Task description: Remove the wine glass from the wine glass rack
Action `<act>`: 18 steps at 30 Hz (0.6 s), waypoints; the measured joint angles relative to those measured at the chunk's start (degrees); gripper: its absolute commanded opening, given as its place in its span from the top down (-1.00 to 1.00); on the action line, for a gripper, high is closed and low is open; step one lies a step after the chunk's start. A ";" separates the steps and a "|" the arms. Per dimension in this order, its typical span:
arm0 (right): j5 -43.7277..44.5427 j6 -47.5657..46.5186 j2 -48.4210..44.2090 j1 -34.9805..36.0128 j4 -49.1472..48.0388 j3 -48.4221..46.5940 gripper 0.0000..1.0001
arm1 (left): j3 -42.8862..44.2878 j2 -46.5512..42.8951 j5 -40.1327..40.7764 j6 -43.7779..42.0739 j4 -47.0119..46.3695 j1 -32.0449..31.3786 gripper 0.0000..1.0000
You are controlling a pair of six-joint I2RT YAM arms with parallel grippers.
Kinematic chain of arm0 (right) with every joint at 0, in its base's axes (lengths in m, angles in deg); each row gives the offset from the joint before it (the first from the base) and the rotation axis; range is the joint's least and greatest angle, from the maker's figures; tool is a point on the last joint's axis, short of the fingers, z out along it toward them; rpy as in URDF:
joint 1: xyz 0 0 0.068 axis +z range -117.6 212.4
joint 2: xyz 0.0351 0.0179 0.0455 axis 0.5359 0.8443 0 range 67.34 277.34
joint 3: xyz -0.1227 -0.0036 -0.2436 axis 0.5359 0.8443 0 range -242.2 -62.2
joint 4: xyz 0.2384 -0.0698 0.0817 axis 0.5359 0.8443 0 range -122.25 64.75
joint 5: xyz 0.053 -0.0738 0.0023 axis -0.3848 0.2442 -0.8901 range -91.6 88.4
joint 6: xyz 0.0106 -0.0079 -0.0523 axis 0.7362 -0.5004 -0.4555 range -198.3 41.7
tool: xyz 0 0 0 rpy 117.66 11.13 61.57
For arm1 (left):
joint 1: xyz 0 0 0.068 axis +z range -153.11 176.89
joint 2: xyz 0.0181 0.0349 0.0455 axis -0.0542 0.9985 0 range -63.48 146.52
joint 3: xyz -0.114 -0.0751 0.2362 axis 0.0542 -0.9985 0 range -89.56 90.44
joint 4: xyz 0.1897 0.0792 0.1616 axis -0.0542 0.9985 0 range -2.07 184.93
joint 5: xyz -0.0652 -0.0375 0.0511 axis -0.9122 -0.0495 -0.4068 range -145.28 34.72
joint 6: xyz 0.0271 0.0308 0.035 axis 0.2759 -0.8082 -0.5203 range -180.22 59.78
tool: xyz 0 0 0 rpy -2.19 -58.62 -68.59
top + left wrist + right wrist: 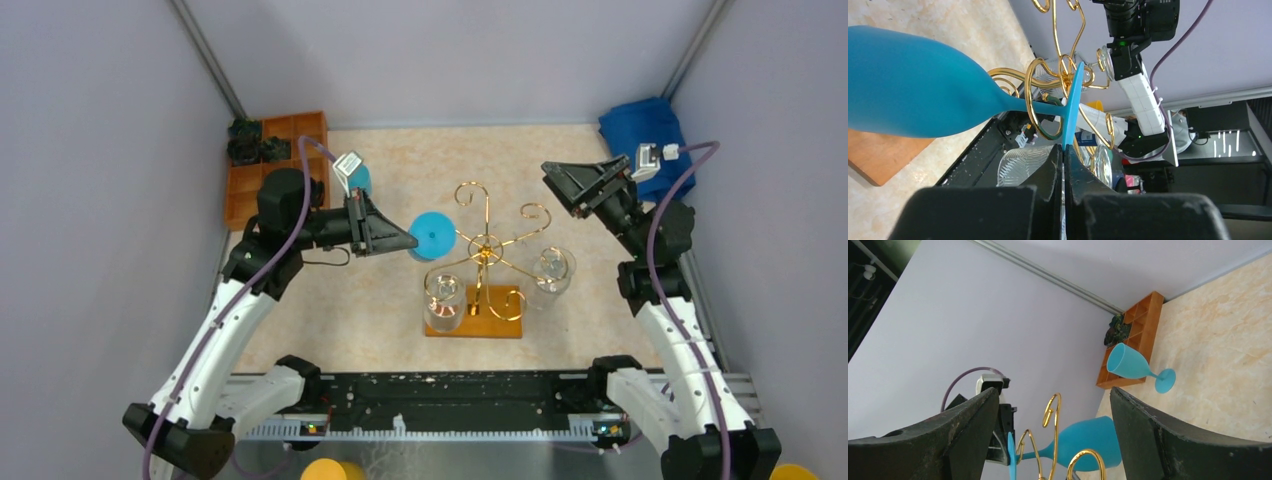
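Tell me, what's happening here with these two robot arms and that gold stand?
The left arm has its jaws shut on the foot of a blue wine glass that hangs from the gold wine glass rack; the glass is not yet off. The right arm hovers beyond the rack, jaws open, holding nothing. Two clear glasses hang on the rack, and another blue glass stands on the table by an orange tray.
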 measured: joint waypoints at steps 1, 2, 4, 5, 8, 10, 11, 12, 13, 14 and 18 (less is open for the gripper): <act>0.00 0.09 0.00 0.02 -0.33 0.20 -0.62 | 0.07 0.31 -0.02 0.63 -0.07 0.00 1.00; -0.02 0.22 0.00 0.00 -0.39 0.33 -0.63 | 0.15 0.70 -0.09 1.44 -0.20 0.02 1.00; -0.04 0.52 0.00 0.02 -0.46 0.39 -0.63 | 0.15 1.29 -0.35 3.17 -0.68 0.07 1.00; -0.07 0.61 0.00 0.00 -0.63 0.48 -0.63 | 0.13 1.53 -0.68 4.28 -1.09 0.07 1.00; -0.39 0.96 0.00 0.00 -0.76 0.61 -0.63 | -0.26 1.64 -1.79 7.39 -2.60 0.11 1.00; -0.52 1.14 0.00 0.00 -0.94 0.61 -0.63 | -0.90 1.62 -2.56 9.35 -3.74 0.15 1.00; -0.63 1.22 0.00 0.00 -0.98 0.66 -0.63 | -1.57 1.51 -2.97 10.54 -4.72 0.17 1.00; -0.68 1.44 0.00 0.00 -1.14 0.74 -0.63 | -2.34 1.40 -3.34 11.76 -5.64 0.24 1.00; -0.72 1.55 0.00 0.00 -1.60 1.01 -0.63 | -3.37 1.20 -3.85 13.07 -6.93 0.31 1.00; -0.83 1.64 0.00 0.00 -1.73 1.25 -0.63 | -4.28 1.05 -4.26 14.34 -7.82 0.42 1.00; -1.07 2.19 0.07 0.00 -1.68 1.77 -0.63 | -5.68 0.96 -5.46 17.05 -10.10 0.96 1.00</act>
